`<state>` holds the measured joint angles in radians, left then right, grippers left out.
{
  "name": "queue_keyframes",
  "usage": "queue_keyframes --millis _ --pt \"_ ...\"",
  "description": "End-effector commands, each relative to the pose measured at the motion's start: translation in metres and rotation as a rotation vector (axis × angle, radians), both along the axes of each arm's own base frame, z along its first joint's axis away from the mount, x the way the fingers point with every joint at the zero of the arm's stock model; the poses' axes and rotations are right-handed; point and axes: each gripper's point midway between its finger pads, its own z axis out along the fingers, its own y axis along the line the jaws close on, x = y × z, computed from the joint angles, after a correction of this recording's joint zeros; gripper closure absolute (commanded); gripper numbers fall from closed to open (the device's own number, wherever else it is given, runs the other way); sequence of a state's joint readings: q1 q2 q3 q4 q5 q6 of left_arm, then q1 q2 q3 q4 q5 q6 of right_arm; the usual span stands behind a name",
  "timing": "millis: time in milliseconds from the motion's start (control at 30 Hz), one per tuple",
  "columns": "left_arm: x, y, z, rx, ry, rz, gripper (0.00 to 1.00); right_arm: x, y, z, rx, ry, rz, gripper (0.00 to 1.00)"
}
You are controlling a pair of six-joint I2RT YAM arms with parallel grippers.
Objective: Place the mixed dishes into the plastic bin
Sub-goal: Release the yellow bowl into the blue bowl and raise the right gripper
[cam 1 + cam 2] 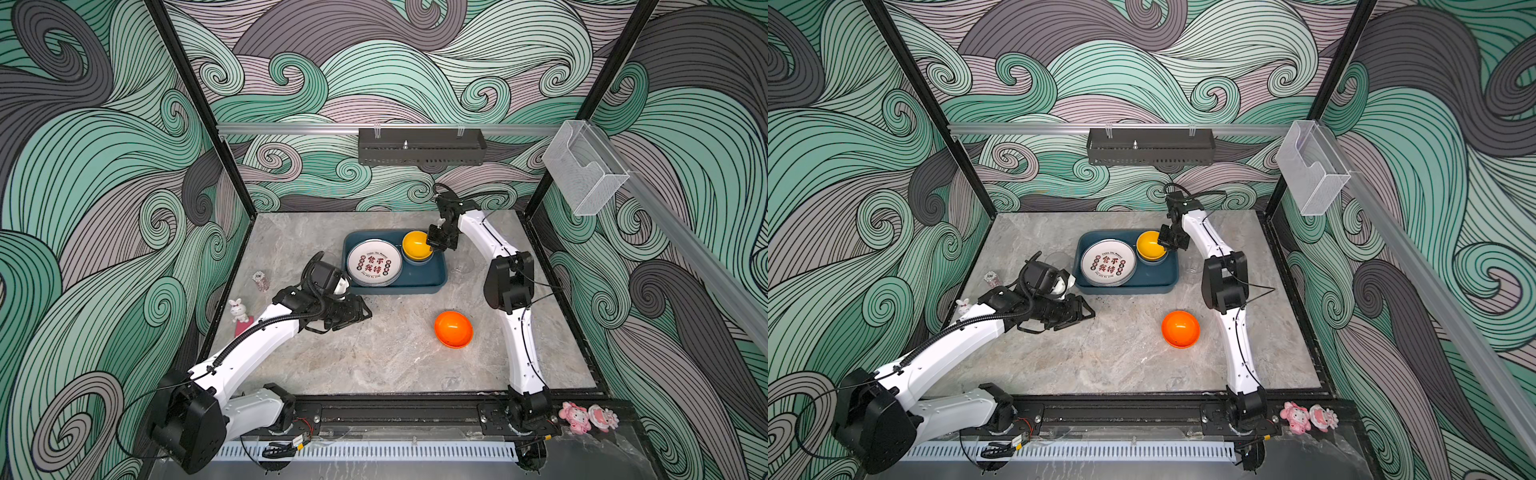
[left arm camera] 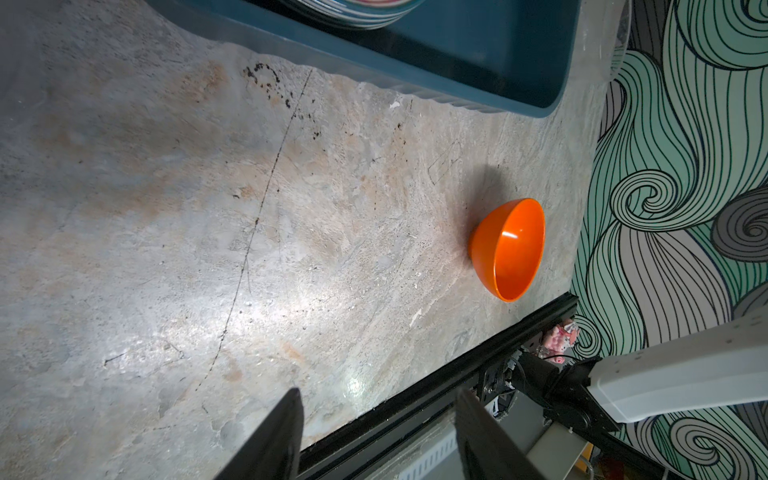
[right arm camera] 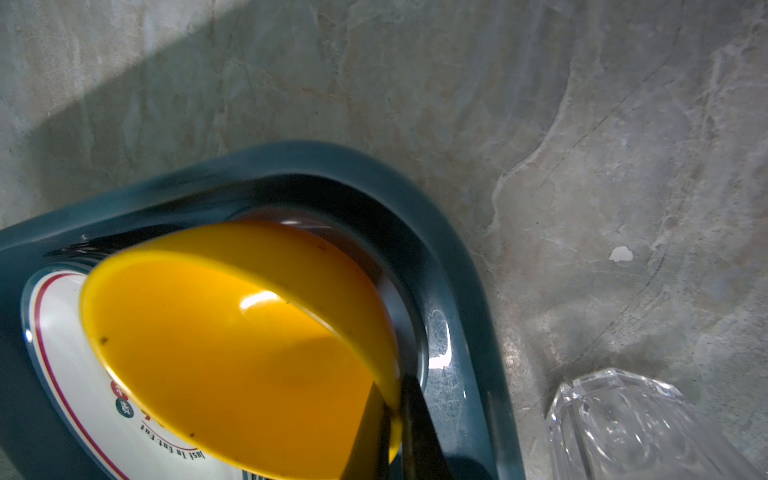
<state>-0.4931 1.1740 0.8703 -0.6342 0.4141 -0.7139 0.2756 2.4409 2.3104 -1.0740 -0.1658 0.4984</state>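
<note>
The dark teal plastic bin (image 1: 399, 289) (image 1: 1129, 289) sits at mid-table and holds a stack of white printed plates (image 1: 374, 264). In its far right corner my right gripper (image 1: 436, 248) (image 3: 392, 399) is shut on the rim of a yellow bowl (image 1: 417, 245) (image 3: 232, 345). That bowl is tilted over a blue bowl (image 1: 417, 261). An orange bowl (image 1: 453, 328) (image 2: 509, 249) stands alone on the table, nearer the front. Left of it and just in front of the bin, my left gripper (image 1: 365, 316) (image 2: 380, 392) is open and empty. A clear tumbler (image 3: 631, 428) stands right of the bin.
A white rabbit figurine (image 1: 238, 309) and a small patterned cup (image 1: 260, 280) stand by the left wall. A second clear tumbler (image 1: 1059, 259) shows behind the left wrist. A black perforated tray (image 1: 422, 146) and a white mesh box (image 1: 582, 166) hang on the rails above.
</note>
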Motion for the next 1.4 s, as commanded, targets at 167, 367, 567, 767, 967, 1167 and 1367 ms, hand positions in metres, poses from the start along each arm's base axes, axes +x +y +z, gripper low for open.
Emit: queue_keyframes --millis 167,367,567,767,967,1167,1367 --pt "-0.001 0.004 0.0 0.002 0.0 0.018 0.39 0.001 0.0 -0.003 0.006 0.015 -0.005 0.96" --pt "-0.001 0.005 0.0 0.002 -0.002 0.021 0.39 0.0 -0.001 -0.005 -0.002 0.021 -0.005 0.92" --pt "-0.002 0.006 -0.002 0.002 0.001 0.024 0.39 -0.001 0.0 -0.003 -0.003 0.019 -0.005 0.87" --pt "-0.002 0.006 0.0 -0.004 -0.003 0.026 0.39 -0.001 0.0 0.018 0.001 -0.019 0.0 0.77" --pt "0.0 0.005 0.005 -0.013 -0.023 0.025 0.39 -0.008 -0.003 0.056 -0.007 -0.08 0.012 0.71" --pt "0.005 0.003 0.017 -0.029 -0.065 0.014 0.37 -0.027 -0.005 0.094 -0.002 -0.134 0.037 0.67" --pt "0.011 -0.009 0.033 -0.087 -0.117 -0.033 0.36 -0.064 -0.004 0.12 0.04 -0.177 0.073 0.65"
